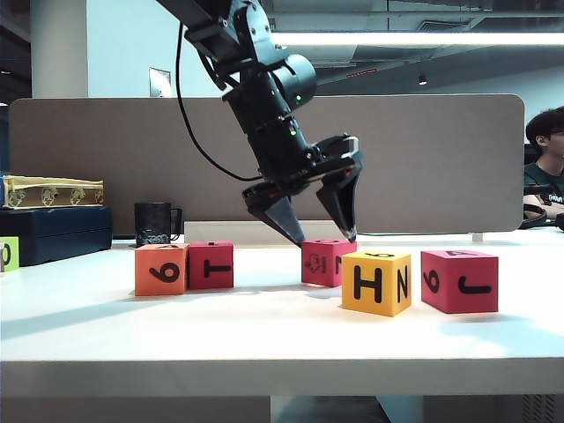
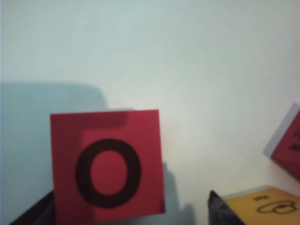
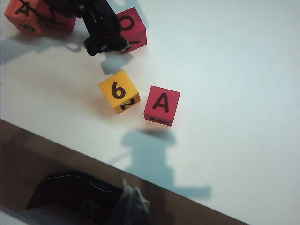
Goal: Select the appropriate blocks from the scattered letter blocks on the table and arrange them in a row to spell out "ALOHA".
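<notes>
Jaws of my left gripper (image 1: 320, 233) gape released over the O block (image 1: 328, 262); my right gripper, unseen, is clenched empty.

- The left gripper (image 1: 319, 236) is black, with 2 pointy fingers (image 1: 282, 219).
- The black arm (image 1: 264, 84) has a small green light and a thin black cable (image 1: 189, 123).
- The right gripper's parts (image 3: 117, 206) look dark.

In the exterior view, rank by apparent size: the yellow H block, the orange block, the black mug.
1. Yellow H block, though it sits nearest the camera.
2. Orange block.
3. Black mug, farther back, so its true size is unsure.
</notes>
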Controlling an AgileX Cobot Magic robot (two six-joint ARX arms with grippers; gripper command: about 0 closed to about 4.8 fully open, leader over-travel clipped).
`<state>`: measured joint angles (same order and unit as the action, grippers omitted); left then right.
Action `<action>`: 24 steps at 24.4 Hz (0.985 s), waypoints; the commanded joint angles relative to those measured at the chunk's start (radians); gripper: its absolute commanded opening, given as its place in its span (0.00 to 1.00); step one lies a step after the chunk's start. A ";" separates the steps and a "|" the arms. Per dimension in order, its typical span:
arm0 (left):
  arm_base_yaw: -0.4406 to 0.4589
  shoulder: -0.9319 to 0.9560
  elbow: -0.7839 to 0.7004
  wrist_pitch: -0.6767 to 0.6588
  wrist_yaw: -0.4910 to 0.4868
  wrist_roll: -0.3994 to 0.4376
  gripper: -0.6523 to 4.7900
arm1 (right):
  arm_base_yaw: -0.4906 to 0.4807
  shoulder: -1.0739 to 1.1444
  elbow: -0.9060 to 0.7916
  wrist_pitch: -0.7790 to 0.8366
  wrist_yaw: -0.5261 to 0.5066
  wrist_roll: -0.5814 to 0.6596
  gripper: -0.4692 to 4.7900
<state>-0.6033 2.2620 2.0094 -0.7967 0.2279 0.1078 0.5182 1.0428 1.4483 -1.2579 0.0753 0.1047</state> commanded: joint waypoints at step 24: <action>-0.037 0.017 0.002 0.057 -0.105 -0.016 0.72 | 0.000 -0.001 0.002 0.033 -0.003 -0.005 0.08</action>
<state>-0.6384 2.2826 2.0098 -0.7441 0.1268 0.1101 0.5182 1.0435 1.4483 -1.2354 0.0753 0.1036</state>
